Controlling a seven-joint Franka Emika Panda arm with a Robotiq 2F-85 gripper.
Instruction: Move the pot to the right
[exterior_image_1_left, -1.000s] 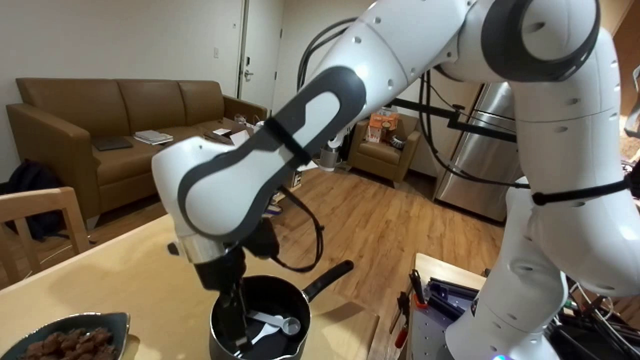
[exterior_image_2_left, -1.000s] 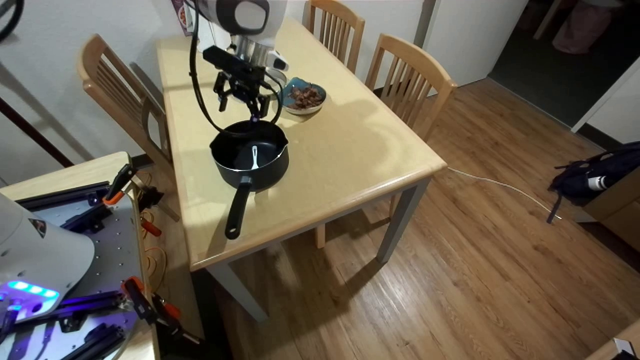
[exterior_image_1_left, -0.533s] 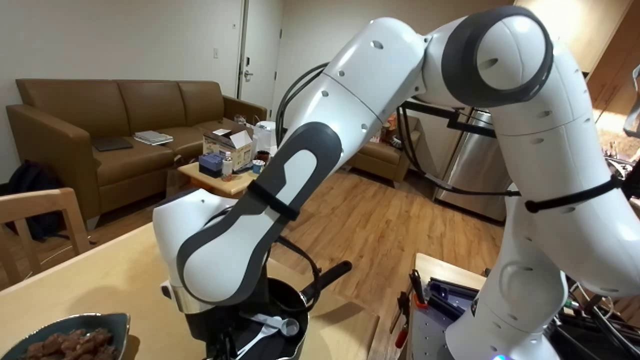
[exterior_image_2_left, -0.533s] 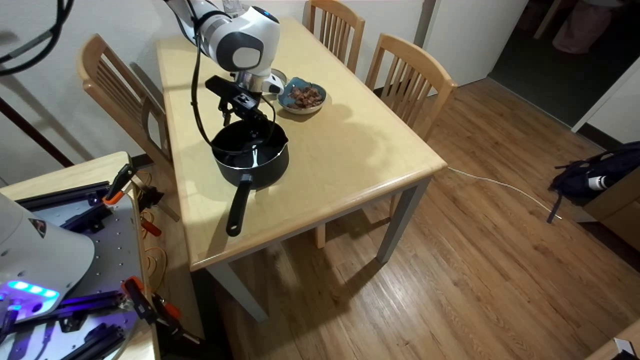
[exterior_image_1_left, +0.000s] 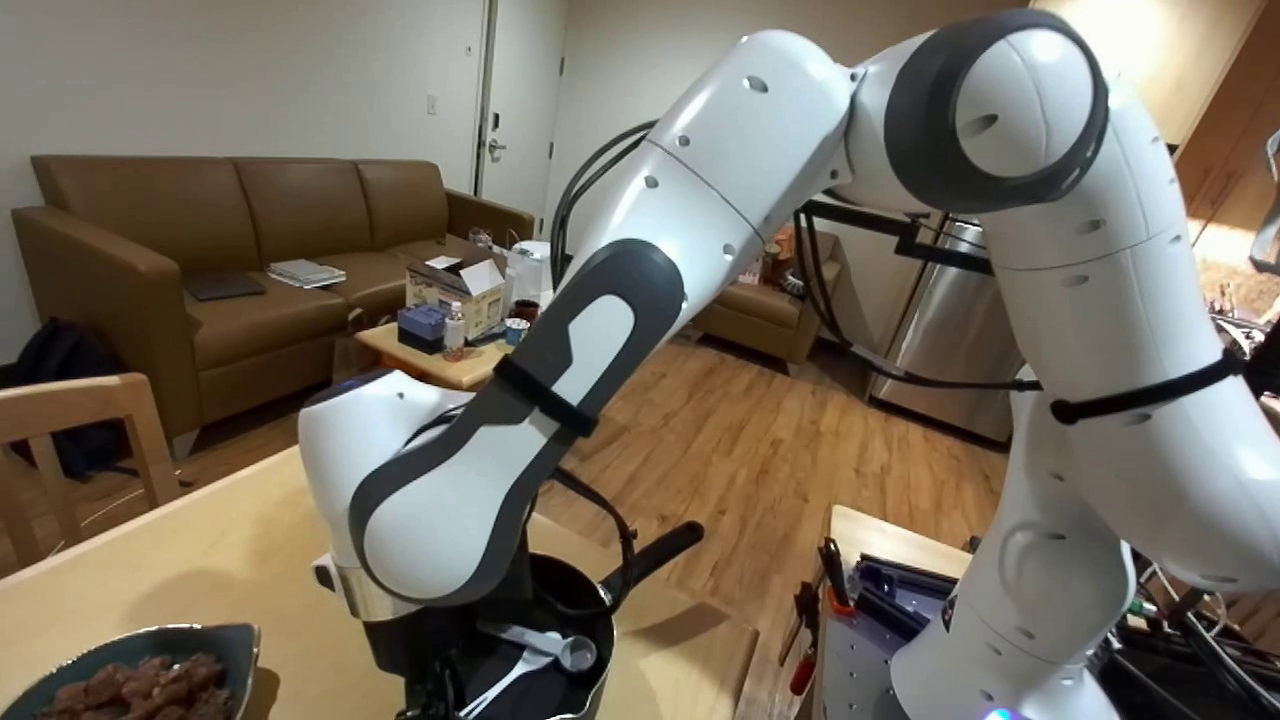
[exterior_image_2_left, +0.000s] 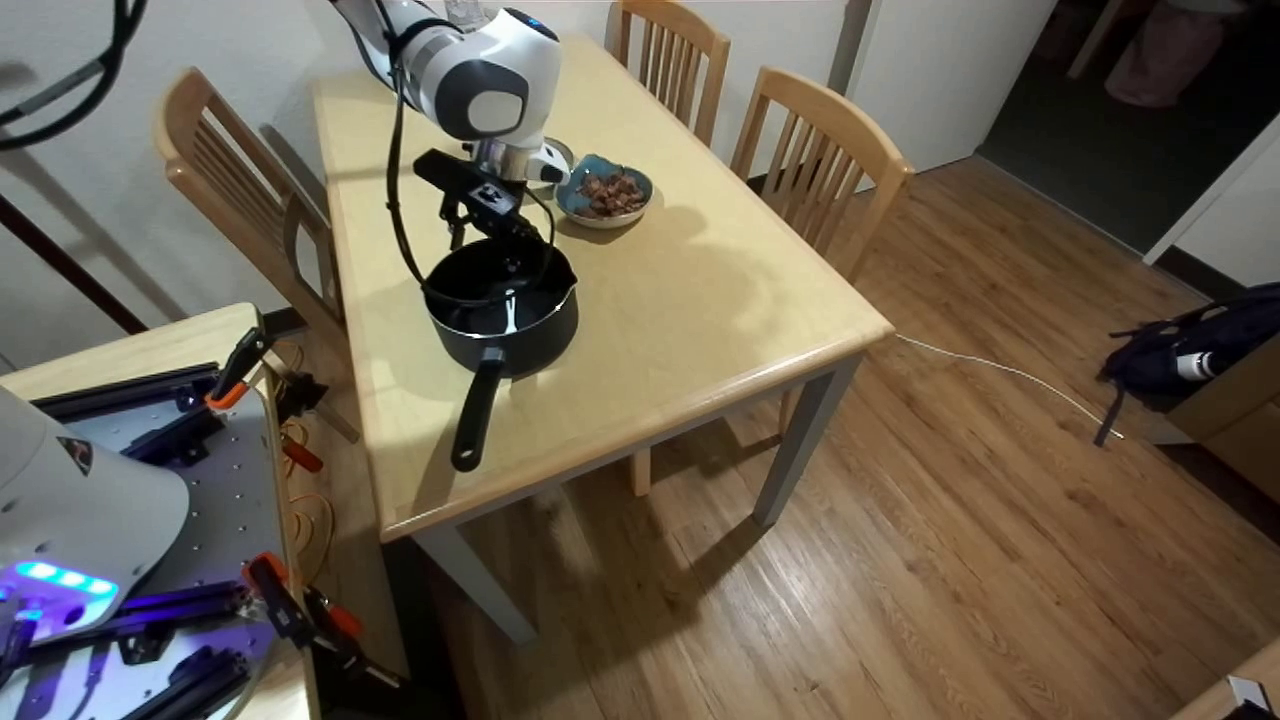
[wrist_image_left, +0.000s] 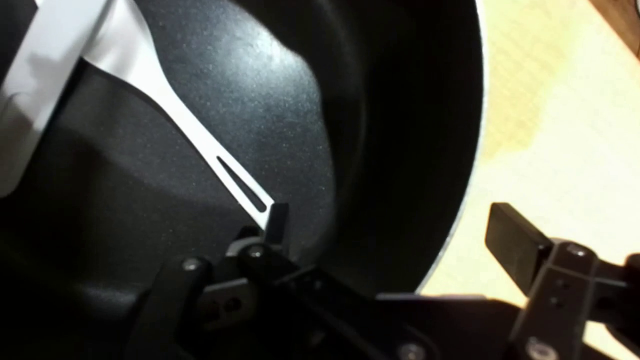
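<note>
- The gripper (wrist_image_left: 397, 237) has its jaws spread wide, gripping nothing
- The pot (exterior_image_2_left: 525, 352) stands upright on the wooden table (exterior_image_2_left: 700, 320), its wall (wrist_image_left: 420, 125) lying between the jaws, unpinched
- One finger (wrist_image_left: 277, 224) reaches inside the pot; the other is outside it, on the table side
- Two pale utensils (wrist_image_left: 194, 130) lie in the pot; whether the inner finger touches one cannot be told

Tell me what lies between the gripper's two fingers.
The wall of the pot: in the wrist view, the open gripper has one finger over the inside, the other beyond the rim, over the table. Finger depth is unclear.
</note>
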